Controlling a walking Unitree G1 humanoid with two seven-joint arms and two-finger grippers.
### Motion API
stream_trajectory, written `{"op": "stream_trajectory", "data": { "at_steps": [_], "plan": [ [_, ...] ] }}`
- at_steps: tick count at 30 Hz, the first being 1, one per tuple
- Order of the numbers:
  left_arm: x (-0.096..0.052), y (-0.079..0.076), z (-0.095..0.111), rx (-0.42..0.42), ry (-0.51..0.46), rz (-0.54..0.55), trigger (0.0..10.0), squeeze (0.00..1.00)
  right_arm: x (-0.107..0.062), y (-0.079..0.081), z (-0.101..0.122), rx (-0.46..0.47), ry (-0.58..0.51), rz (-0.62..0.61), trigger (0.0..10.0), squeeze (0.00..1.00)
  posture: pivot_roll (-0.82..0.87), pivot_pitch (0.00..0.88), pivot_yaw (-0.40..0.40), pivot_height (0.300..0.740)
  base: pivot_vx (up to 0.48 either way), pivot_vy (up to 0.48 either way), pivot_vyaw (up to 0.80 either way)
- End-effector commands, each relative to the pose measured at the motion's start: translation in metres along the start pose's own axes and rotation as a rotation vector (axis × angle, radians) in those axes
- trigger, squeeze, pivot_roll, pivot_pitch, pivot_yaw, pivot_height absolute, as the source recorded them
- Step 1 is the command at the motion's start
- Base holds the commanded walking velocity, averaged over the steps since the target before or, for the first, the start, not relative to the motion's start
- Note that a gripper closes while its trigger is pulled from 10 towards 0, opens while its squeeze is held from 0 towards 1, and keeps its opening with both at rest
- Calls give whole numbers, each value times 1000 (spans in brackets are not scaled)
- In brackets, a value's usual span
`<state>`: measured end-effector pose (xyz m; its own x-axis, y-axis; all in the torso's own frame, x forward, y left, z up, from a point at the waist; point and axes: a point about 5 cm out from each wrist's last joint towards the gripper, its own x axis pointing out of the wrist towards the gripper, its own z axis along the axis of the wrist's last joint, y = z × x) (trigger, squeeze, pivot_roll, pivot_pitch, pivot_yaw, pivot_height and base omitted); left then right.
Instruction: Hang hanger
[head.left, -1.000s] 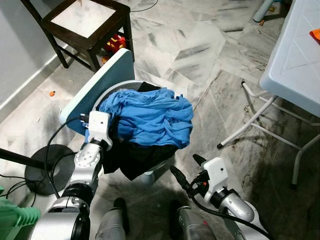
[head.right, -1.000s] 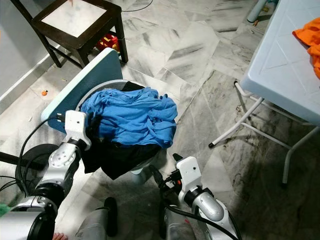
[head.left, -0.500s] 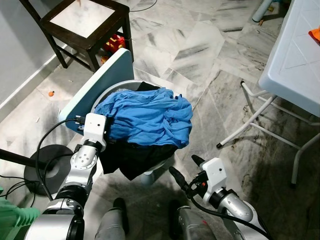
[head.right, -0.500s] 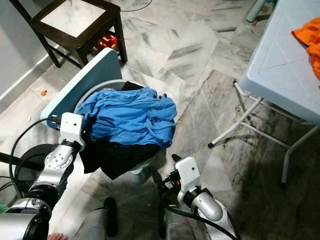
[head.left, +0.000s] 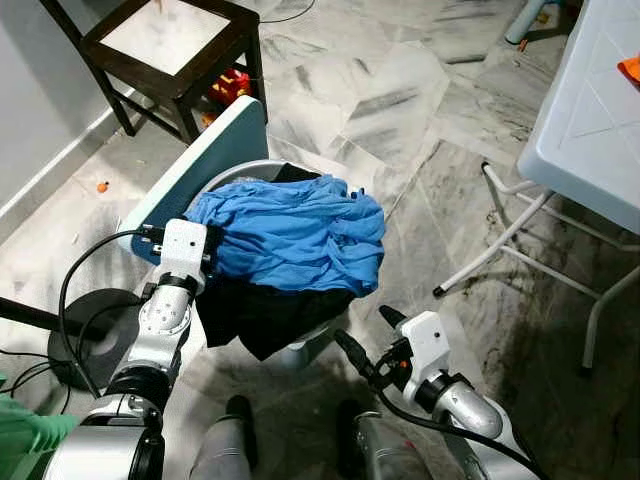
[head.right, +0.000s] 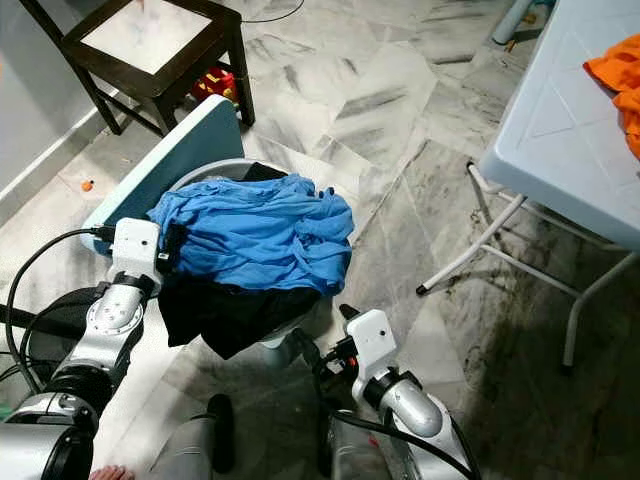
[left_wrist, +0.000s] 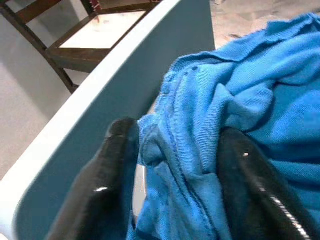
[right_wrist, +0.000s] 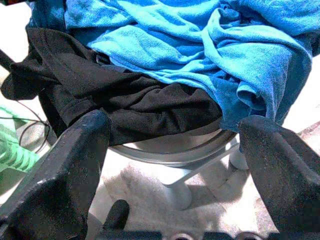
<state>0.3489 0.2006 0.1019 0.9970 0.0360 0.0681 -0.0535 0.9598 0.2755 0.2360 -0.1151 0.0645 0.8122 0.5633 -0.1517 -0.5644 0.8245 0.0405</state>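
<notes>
Veined marble floor (head.left: 400, 120); left pincer (left_wrist: 175, 150) spread, perhaps around rumpled blue cloth (head.left: 295, 235); right pincer (head.left: 365, 340) agape.

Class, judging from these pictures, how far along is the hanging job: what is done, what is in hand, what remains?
Done: nothing hung yet; the blue garment lies heaped over black clothing on the basket. In hand: the left gripper, fingers open, straddles a blue fold at the pile's edge. The right gripper hangs open, low before the basket. Left: lifting the garment and hanging it.
</notes>
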Motion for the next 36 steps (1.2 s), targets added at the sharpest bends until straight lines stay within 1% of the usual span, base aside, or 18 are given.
{"op": "stream_trajectory", "data": {
  "at_steps": [1,2,3,7,14,15,16,18,20,21,22,24,29,30,32,34,35,36],
  "plan": [
    [-2,6,-7,-17,40,39,10000,1000,-5,1,-10,12,37,1,10000,0,-91,347,-75,740,0,0,0],
    [-2,8,-7,-27,45,54,10000,1000,-5,1,-10,12,37,2,10000,0,-91,347,-76,740,0,0,0],
    [-1,12,-7,-45,53,74,10000,0,-5,1,-10,11,37,2,10000,0,-92,347,-77,740,0,0,0],
    [1,16,-4,-76,39,86,10000,0,-6,1,-10,11,39,4,10000,0,-92,348,-77,740,0,0,0],
    [-2,9,-5,-150,31,71,10000,12,-5,2,-11,14,40,5,10000,0,-89,352,-75,740,0,0,0],
    [-2,7,-5,-157,32,59,10000,1000,-5,2,-11,14,40,5,10000,0,-88,352,-75,740,0,0,0],
    [-2,7,-5,-157,32,59,10000,1000,-5,2,-11,14,40,5,10000,0,-88,352,-75,740,0,0,0],
    [-4,-3,-6,-180,29,-11,10000,1000,-4,2,-11,16,41,5,10000,0,-86,352,-74,740,0,0,0],
    [-5,-6,-7,-182,36,-20,10000,1000,-4,2,-11,16,41,5,10000,0,-86,352,-74,740,0,0,0],
    [-6,-8,-8,-203,43,-41,10000,1000,-4,3,-11,16,41,5,10000,0,-84,352,-73,740,0,0,0],
    [-6,-8,-8,-203,43,-41,10000,1000,-4,3,-11,16,41,5,10000,0,-84,352,-73,740,0,0,0],
    [-7,-16,-9,-227,43,-92,10000,1000,-4,3,-11,15,41,5,10000,0,-83,352,-74,740,0,0,0],
    [-7,-19,-10,-224,56,-107,10000,1000,-3,3,-11,15,41,7,10000,0,-83,351,-74,740,0,0,0],
    [-7,-19,-9,-223,56,-103,10000,0,-3,2,-11,15,41,7,10000,0,-83,350,-75,740,0,0,0],
    [-6,-18,-8,-220,48,-99,10000,0,-3,2,-11,14,41,7,10000,0,-84,350,-75,740,0,0,0],
    [-6,-16,-5,-190,28,-91,10000,0,-3,2,-11,13,41,6,10000,0,-82,348,-74,740,0,0,0],
    [-6,-16,-5,-190,28,-91,10000,0,-3,2,-11,13,41,6,10000,0,-82,348,-74,740,0,0,0],
    [-7,-15,-2,-157,1,-72,10000,0,-3,1,-12,13,41,5,10000,0,-79,348,-72,740,0,0,0]
  ]
}}
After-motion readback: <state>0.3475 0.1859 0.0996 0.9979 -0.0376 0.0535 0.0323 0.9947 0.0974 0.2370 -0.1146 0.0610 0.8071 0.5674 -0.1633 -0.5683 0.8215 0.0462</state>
